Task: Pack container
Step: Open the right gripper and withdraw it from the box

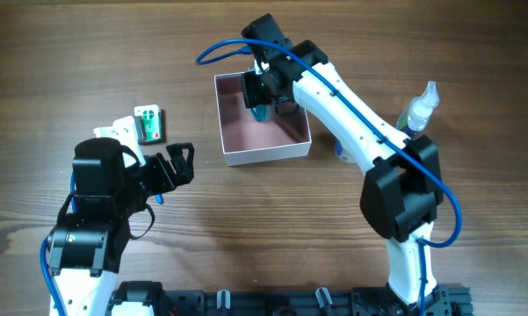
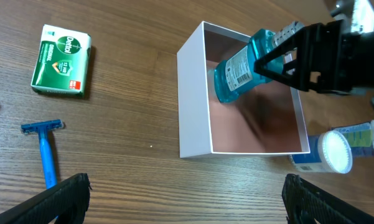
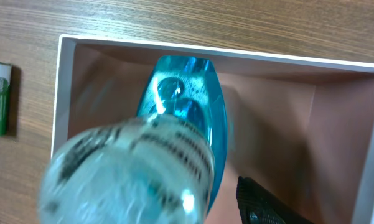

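The container [image 1: 268, 156] is a square white box with a dusty-pink inside, at the table's middle back. My right gripper [image 1: 264, 90] is shut on a blue mouthwash bottle [image 1: 260, 111] and holds it tilted, base down, inside the container. The left wrist view shows the container [image 2: 193, 99], the bottle [image 2: 235, 73] and the right gripper [image 2: 299, 56] on the bottle's neck. In the right wrist view the bottle [image 3: 183, 118] fills the middle over the container's far wall [image 3: 236, 55]. My left gripper [image 1: 177, 163] is open and empty, left of the container; its fingers [image 2: 187, 208] frame bare wood.
A green-and-white soap box [image 1: 148, 123] [image 2: 62, 59] lies at the left. A blue razor [image 2: 46, 152] lies near my left gripper. A clear spray bottle [image 1: 419, 107] stands at the right. A white-capped bottle [image 2: 333, 149] lies beside the container.
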Available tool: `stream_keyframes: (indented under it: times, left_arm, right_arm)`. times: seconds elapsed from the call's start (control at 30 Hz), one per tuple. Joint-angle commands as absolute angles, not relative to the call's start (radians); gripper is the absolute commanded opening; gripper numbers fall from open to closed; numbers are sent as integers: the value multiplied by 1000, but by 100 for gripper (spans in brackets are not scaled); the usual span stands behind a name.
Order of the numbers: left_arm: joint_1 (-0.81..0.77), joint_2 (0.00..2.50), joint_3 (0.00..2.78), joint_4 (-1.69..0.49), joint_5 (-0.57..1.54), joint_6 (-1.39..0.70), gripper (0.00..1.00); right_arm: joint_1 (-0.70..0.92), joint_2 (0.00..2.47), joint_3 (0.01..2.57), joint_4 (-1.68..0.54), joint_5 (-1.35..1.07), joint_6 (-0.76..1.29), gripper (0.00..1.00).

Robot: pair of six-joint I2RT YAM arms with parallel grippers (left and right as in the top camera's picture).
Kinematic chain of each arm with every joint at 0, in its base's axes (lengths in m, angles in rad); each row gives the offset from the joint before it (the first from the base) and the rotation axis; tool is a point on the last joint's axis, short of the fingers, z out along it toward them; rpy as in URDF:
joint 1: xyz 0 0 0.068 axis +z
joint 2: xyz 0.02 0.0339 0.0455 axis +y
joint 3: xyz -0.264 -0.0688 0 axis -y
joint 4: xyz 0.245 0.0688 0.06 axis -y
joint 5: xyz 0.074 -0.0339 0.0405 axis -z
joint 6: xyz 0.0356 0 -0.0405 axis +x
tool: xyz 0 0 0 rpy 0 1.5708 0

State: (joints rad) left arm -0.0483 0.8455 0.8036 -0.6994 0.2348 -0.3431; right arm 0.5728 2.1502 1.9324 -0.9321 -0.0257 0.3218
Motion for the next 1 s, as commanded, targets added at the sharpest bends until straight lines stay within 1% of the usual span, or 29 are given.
stream_keyframes:
  times: [0.0, 0.17, 0.2, 0.23, 0.27, 0.3, 0.33, 0.47, 0.6, 0.73, 0.97]
  left_arm:
    - [-54, 846, 825, -697, 253, -345, 100]
    - [-54, 846, 825, -697, 253, -345, 100]
    - [-54, 846, 825, -697, 253, -345, 100]
    - [-54, 846, 825, -697, 253, -345, 100]
    - [-54, 846, 825, -697, 253, -345, 100]
    - [-54, 846, 825, -697, 253, -345, 100]
    - [-54, 846, 825, -697, 253, -345, 100]
    - [-54, 846, 825, -697, 253, -345, 100]
    - [-54, 846, 825, -697, 254, -345, 100]
    - [-54, 846, 825, -698, 254, -345, 100]
    - [-54, 846, 825, -700, 254, -345, 100]
  right_arm:
    - [577, 2038, 1943, -934, -7, 289, 59]
    - [577, 1935, 1943, -932, 11, 265, 58]
    - [577, 1905, 1943, -937, 23, 255, 55]
    - [576, 1891, 1943, -944, 40, 257, 49]
    - [575, 1870, 1943, -963, 85, 271, 31]
    - [572, 1861, 1943, -981, 121, 291, 17]
    - [569, 1856, 1943, -1002, 149, 311, 4]
    - [551, 1867, 1930, -1083, 157, 322, 4]
    - [550, 1885, 1869, -1115, 157, 322, 4]
    - [550, 1894, 1789, -1097, 141, 326, 4]
    - [550, 1895, 1599, -982, 65, 325, 5]
